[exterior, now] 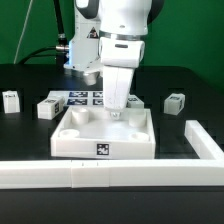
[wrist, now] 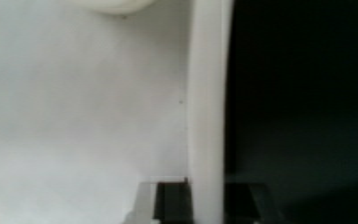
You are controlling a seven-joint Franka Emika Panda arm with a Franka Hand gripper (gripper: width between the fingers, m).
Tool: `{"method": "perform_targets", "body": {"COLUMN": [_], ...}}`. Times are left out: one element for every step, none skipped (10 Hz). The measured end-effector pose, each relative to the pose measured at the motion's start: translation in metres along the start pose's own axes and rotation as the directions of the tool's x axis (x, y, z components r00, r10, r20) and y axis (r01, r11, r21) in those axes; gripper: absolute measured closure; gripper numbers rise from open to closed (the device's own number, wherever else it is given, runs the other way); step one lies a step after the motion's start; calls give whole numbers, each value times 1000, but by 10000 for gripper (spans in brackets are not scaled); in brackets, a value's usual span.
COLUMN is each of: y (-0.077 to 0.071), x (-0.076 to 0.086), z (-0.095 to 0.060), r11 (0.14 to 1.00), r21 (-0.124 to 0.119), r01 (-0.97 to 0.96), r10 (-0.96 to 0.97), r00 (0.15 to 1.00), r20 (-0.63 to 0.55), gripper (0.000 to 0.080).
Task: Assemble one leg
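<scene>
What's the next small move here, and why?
Likely shut the end effector on the far rim of the large white square panel: the wrist view shows that rim running into its gap, and the exterior view has it low there. Whether it already grips, I cannot tell. A small white cuboid leg lies loose.

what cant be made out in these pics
1. Claw, exterior view: open or shut, holding anything or not; its own casing hides the tips.
2. Wrist view: blurred; the white panel's fine detail cannot be made out.
3. Marker board, exterior view: partly hidden by the arm.
</scene>
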State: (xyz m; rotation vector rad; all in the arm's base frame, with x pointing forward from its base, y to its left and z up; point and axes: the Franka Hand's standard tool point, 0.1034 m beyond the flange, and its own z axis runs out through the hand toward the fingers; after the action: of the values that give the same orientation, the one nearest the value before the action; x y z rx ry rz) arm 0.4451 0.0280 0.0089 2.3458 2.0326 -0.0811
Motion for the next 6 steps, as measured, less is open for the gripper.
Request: {"method": "perform_targets", "body": {"y": [0,0,0,0,0,0], "x": [0,0,0,0,0,0], "z": [0,0,0,0,0,0], "r11": [1000,1000,1000,1000,1000,1000], "r21": [0,0,0,0,0,0], "r01": [0,0,0,0,0,0], "r10": [0,0,0,0,0,0], "r00": [1000,1000,1000,1000,1000,1000], "r20": [0,0,0,0,0,0], "gripper": [742,742,742,742,742,742]}}
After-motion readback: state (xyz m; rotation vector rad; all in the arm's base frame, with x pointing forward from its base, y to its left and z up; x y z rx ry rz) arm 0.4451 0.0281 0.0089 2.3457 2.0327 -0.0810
